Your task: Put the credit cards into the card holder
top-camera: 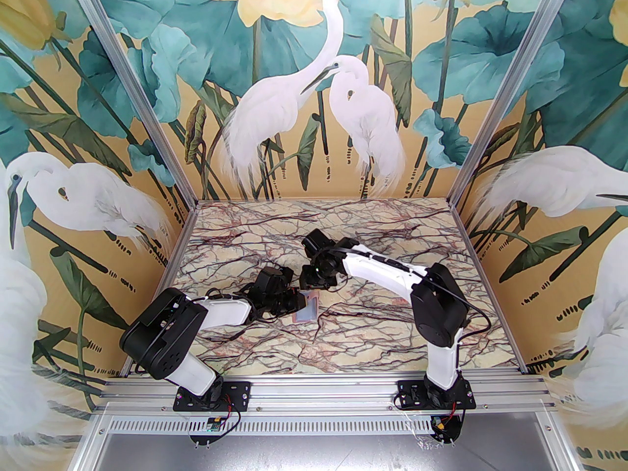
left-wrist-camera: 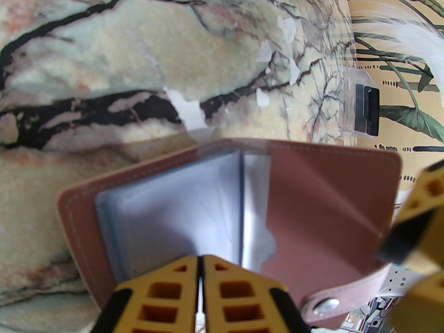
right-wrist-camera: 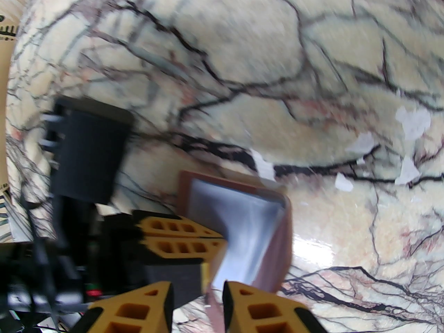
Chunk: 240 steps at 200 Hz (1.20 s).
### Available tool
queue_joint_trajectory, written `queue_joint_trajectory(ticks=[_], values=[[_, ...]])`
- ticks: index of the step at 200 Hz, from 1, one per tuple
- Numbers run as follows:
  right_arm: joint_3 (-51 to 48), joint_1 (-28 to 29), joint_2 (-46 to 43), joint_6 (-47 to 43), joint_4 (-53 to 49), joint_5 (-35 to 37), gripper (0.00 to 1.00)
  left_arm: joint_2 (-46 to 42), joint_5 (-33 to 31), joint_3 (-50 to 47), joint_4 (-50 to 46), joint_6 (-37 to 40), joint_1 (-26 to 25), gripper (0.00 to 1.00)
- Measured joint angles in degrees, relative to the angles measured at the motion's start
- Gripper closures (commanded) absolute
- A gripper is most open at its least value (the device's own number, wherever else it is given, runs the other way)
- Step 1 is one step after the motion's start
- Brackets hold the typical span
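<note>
White-shelled with black joints, my left arm (top-camera: pixel 223 312) leans out from its base at the near edge and lies low, forearm reaching right toward the middle of the table (top-camera: pixel 392 341). My right arm (top-camera: pixel 378 265) climbs from its base to a high elbow, then runs left and away, the wrist folded downward. Between them stands the card holder (left-wrist-camera: pixel 322 193), half open like a book: one dusty-pink cover flat on the marble, the other raised, its snap tab hanging at the near corner. My left gripper (left-wrist-camera: pixel 200 260) has its yellow fingers pressed together on the near edge of the holder's pale grey-blue inner leaf. My right gripper (right-wrist-camera: pixel 197 286) comes at the raised cover with jaws narrowly apart, the cover's edge between them; whether both pads touch it I cannot tell. Whether any credit cards sit inside I cannot tell either. Farther off, by the table's edge, is a small clear piece with black bars (left-wrist-camera: pixel 359 111), and beyond it the painted heron wall (top-camera: pixel 294 91).
</note>
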Motion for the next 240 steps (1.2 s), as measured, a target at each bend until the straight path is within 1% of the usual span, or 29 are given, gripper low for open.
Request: queue_joint_trajectory(ticks=[38,66,142,177,202,240], values=[[-7.48,-0.17,-1.18,-0.72,0.04,0.13,0.67,-0.02,0.0,-0.33,0.22,0.0,0.0,0.88],[-10.84,-0.2,-1.18,-2.16,-0.87,0.2,0.67,-0.07,0.0,-0.37,0.24,0.0,0.0,0.88],[-13.05,-0.9,-1.92,-3.89,-3.02,4.31,0.67,-0.07,0.0,-0.66,0.83,0.0,0.0,0.88],[-14.32,-2.43,-1.92,-3.72,-1.29,4.07,0.69,-0.13,0.0,-0.7,0.83,0.0,0.0,0.87],[-15.5,-3.61,-1.95,-3.39,0.26,2.99,0.71,-1.2,-0.17,-1.29,0.42,0.02,0.0,0.85],[-16.0,-3.74,-2.16,-2.29,0.92,2.75,0.74,-3.87,-0.61,-1.44,-2.19,0.02,0.0,0.82]])
